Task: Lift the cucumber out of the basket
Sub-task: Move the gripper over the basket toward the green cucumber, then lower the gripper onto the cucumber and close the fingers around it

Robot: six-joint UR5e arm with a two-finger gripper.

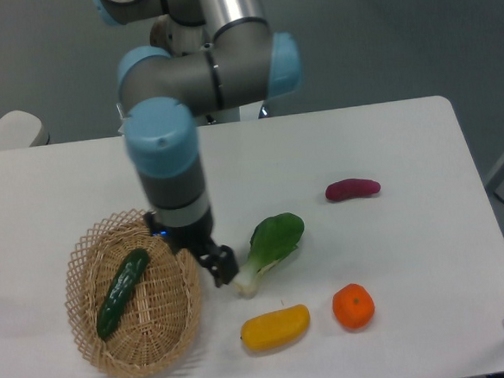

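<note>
On the white tabletop [422, 142], the oval woven wicker basket [171, 337] holds the glossy dark cucumber [123, 292] lying diagonally, while the fingers [220, 266] hang over its right rim, open, beside leafy bok choy [270, 248], a yellow fruit [275, 327], an orange [353, 306].

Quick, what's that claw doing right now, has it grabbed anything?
Gripper: empty and open. It hangs at the basket's right rim; the cucumber lies inside, untouched.

A lab: robot arm [200, 63] over white table [405, 144].
</note>
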